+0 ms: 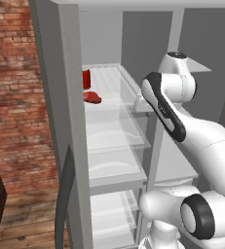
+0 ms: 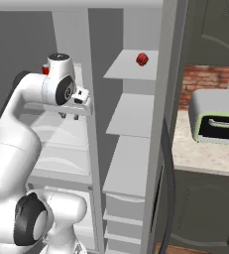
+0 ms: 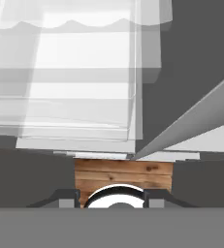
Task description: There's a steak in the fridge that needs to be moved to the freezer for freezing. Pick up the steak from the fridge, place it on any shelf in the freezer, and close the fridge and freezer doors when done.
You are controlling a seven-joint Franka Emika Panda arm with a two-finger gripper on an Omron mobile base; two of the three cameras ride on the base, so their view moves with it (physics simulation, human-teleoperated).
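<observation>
The steak [image 1: 92, 97] is a flat dark red slab lying on a clear glass shelf in the upper part of the open fridge [image 1: 115, 141], just in front of an upright red can [image 1: 86, 78]. My gripper [image 2: 69, 116] hangs at the front edge of that shelf level, near the divider to the freezer [image 2: 131, 114], fingers pointing down. It is to the right of the steak and apart from it. In the hand view the gripper [image 3: 111, 196] is open, with only glass shelves and wood floor below it.
The fridge door [image 1: 60, 121] stands open at the left and the freezer door [image 2: 166, 124] open at the right. A small round red lump [image 2: 142, 59] sits on the top freezer shelf. A toaster oven [image 2: 215, 116] stands on the counter beyond.
</observation>
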